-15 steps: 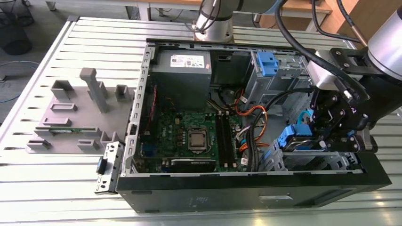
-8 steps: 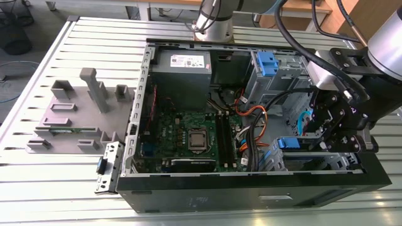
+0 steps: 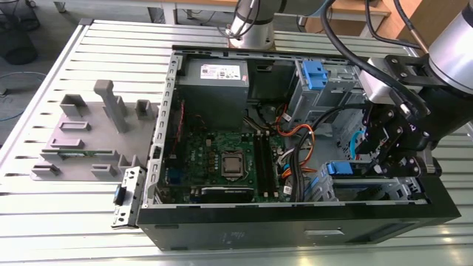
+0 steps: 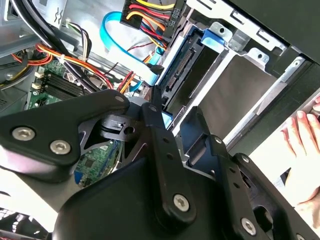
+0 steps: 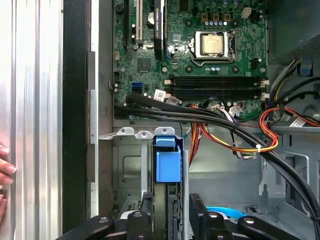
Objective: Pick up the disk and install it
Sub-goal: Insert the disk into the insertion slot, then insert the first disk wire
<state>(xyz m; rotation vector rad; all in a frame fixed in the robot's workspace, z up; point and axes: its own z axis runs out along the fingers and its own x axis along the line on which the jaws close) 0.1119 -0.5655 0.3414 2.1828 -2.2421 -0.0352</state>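
I am lining the gripper [image 5: 171, 210] over the edge-on disk [image 5: 167, 162] to seat it squarely in the drive bay [image 3: 369, 188] at the exterior view's right; whether it is gripping, I cannot tell.

Table [image 3: 44, 83]: ribbed bare metal, semi-gloss. PC case [image 3: 296, 224]: matt black. Frame of disk [image 5: 167, 165]: smooth blue plastic. Holder block [image 3: 96, 138]: matt grey plastic. Cables [image 5: 225, 125]: smooth black sheathing.

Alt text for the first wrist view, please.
The gripper is at the disk, whose blue carrier stands in the open computer case's drive bay. Beyond it, black and orange cables cross before the motherboard; a person's fingertips show outside the case.
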